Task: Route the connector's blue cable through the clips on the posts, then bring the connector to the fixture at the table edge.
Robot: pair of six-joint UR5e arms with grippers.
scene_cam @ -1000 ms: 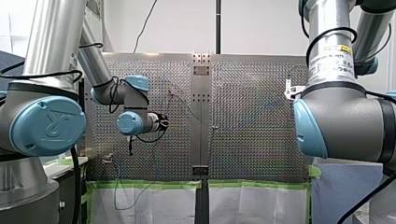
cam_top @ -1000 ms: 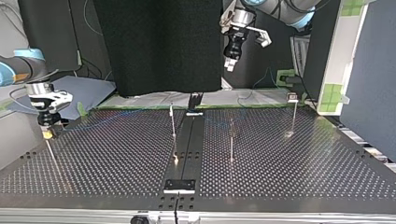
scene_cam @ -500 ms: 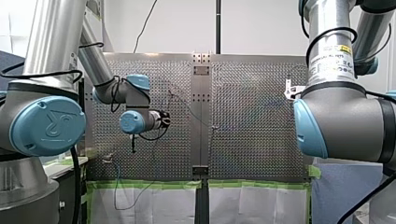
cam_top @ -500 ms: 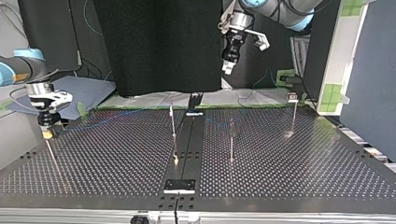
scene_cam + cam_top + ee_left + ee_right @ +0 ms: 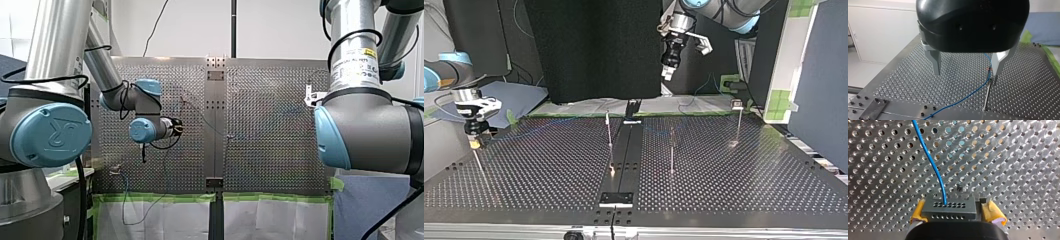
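In the right wrist view a grey connector [image 5: 949,208] sits between my right gripper's [image 5: 953,213] yellow pads [image 5: 991,212], which flank and grip it. Its blue cable [image 5: 934,167] runs ahead over the perforated table. In the top view this gripper [image 5: 475,142] is low at the table's left edge. My left gripper [image 5: 966,72] is open with nothing between its metal fingers [image 5: 936,62]. Under it the cable [image 5: 960,100] passes a clip on a thin post [image 5: 988,90]. In the top view it [image 5: 667,74] hangs high above the table's far side.
Three thin posts [image 5: 609,131] [image 5: 671,150] [image 5: 738,122] stand across the table's middle. A dark rail with a plate [image 5: 616,199] runs down the centre. Green tape [image 5: 160,197] lines the near edge in the front view, where cable [image 5: 123,205] hangs over it.
My left arm has shifted a little to the front view's right, and its gripper has moved slightly down in the top view. The right gripper has not moved.
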